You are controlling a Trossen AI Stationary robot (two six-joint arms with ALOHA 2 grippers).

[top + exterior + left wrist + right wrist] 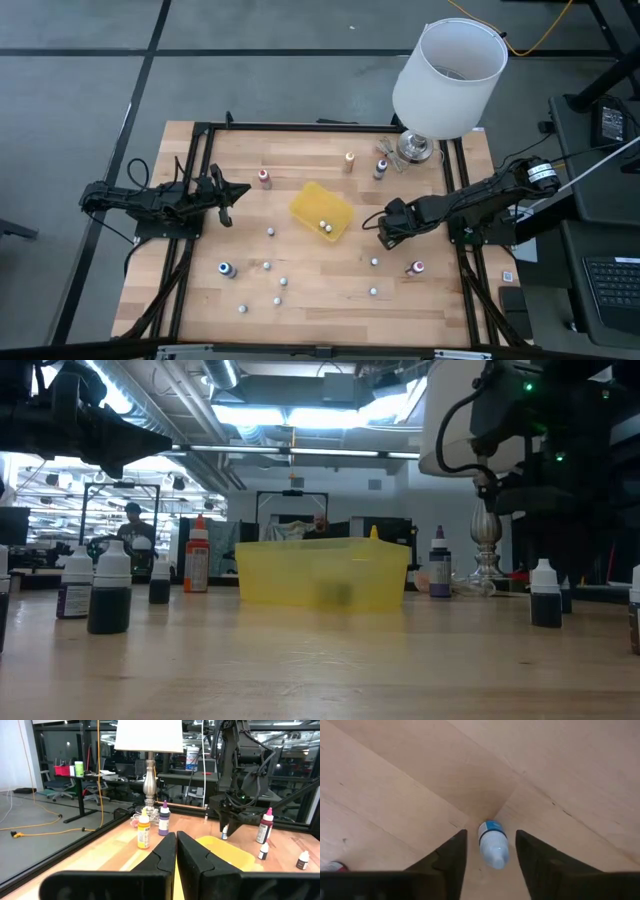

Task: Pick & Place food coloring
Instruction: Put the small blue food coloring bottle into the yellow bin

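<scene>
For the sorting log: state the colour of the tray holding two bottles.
Yellow. The tray shows best in the high view, mid-table.

Both arms are matte black, jointed and boxy. The right gripper [490, 865] has two broad dark wedge fingers; the left gripper [176, 857] ends in black tapered fingers with notched inner edges.

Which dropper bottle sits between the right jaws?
The blue-banded bottle, the only one framed by the right gripper, just right of the yellow tray. The other bottles stand scattered away from it.
</scene>
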